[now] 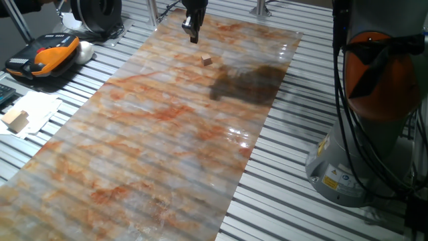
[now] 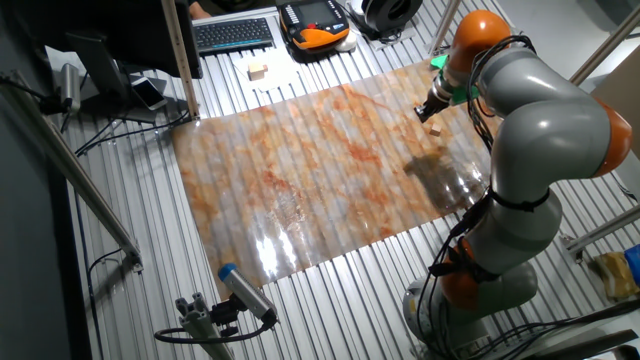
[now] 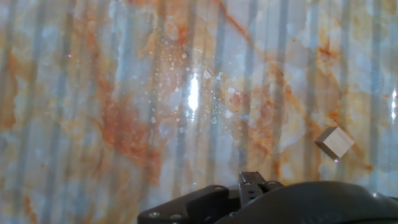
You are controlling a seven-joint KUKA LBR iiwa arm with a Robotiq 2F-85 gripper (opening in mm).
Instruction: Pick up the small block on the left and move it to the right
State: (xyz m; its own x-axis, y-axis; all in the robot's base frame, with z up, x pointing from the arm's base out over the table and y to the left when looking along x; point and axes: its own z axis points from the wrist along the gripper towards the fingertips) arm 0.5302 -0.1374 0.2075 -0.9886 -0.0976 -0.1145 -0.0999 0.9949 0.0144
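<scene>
Nothing grabbed yet: gripper [image 1: 192,32] hangs near small block [image 1: 206,60], apart; fingers shut. Pickup, move right left.

This looks like a robotics lab. A grey-and-orange industrial robot arm [image 2: 540,130] stands bolted onto a slatted aluminium-profile table [image 1: 294,181] covered by a marble-patterned orange-and-grey sheet [image 1: 167,134]. At the table's edge sit an orange-and-black teach pendant [image 1: 47,53], a black computer keyboard [image 2: 233,34] and bundles of black cables [image 1: 351,114].
</scene>
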